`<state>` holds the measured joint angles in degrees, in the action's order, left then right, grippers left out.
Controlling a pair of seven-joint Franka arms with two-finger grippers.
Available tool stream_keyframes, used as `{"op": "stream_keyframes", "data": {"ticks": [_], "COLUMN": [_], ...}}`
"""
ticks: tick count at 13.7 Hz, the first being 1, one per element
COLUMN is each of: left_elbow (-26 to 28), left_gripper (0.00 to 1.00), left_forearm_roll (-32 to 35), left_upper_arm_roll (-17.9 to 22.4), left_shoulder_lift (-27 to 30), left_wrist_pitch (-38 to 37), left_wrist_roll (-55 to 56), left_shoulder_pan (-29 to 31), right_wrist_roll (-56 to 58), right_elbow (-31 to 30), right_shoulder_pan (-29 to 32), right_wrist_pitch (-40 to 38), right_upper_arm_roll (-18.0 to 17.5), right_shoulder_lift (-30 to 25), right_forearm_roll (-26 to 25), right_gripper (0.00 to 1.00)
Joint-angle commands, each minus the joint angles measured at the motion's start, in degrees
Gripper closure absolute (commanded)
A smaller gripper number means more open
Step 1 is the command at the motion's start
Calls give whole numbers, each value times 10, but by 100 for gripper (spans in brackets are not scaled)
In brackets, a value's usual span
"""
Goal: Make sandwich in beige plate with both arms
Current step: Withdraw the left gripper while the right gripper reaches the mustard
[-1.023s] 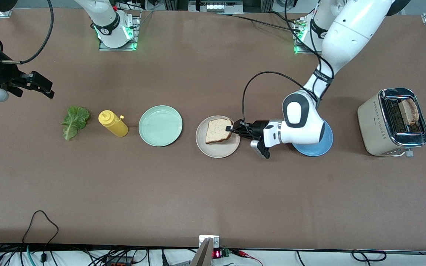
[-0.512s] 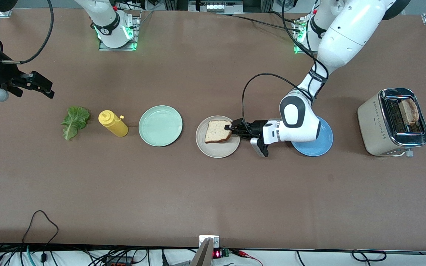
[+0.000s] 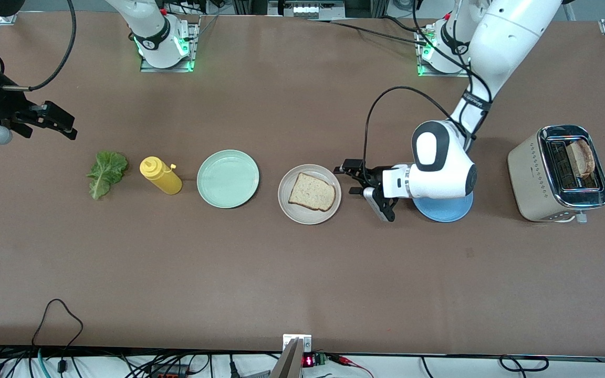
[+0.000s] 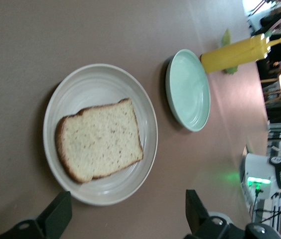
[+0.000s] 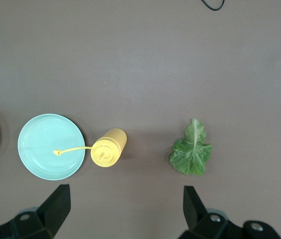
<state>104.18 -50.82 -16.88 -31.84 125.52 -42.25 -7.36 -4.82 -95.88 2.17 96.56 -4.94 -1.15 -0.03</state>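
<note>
Left hand (image 3: 348,178) open beside beige plate (image 3: 289,207) — bread slice (image 3: 312,192) on it.

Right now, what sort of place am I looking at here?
Most likely a robotics lab bench staged as a kitchen counter. Two arms are bolted to a brown table, loose cables trail along its edge, and food props sit in a row: a toaster, a bread slice on a beige plate, lettuce.

We see 1 slice of bread (image 3: 311,192) lying flat in the beige plate (image 3: 288,201), crust light brown, crumb pale and speckled. The round, shallow plate sits between a mint-green plate (image 3: 228,178) and a blue plate (image 3: 443,209). A ruffled lettuce leaf (image 3: 105,172) lies toward the right arm's end
</note>
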Motion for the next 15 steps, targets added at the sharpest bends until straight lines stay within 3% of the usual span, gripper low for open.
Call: {"op": "stream_keyframes", "data": {"ticks": [1,4,6,8,12,15], "left_elbow": [16,-8,-66,-119,-192,-229], "left_gripper": [0,0,0,0,0,0], "left_forearm_roll": [126,335,476,554,579,579], "left_upper_arm_roll": [4,6,18,20,19,20], "left_shoulder_lift": [60,99,103,103,121,142], "left_wrist_pitch": [-42,-129,-233,-342,-459,-516], "left_wrist_roll": [104,240,284,293,292,285], "left_shoulder_pan": [2,2,11,16,68,94], "right_wrist_roll": [35,149,210,308,491,694], "right_elbow": [-10,-37,-71,-120,-235,-297], "right_shoulder_pan": [7,8,11,11,14,19], "right_wrist_pitch": [0,7,32,77,168,202], "right_upper_arm_roll": [-3,14,27,36,82,121], "right_shoulder_lift": [-10,-12,-30,-50,-84,-72], "right_forearm_roll": [9,15,53,79,201,351], "right_gripper": [0,0,0,0,0,0]}}
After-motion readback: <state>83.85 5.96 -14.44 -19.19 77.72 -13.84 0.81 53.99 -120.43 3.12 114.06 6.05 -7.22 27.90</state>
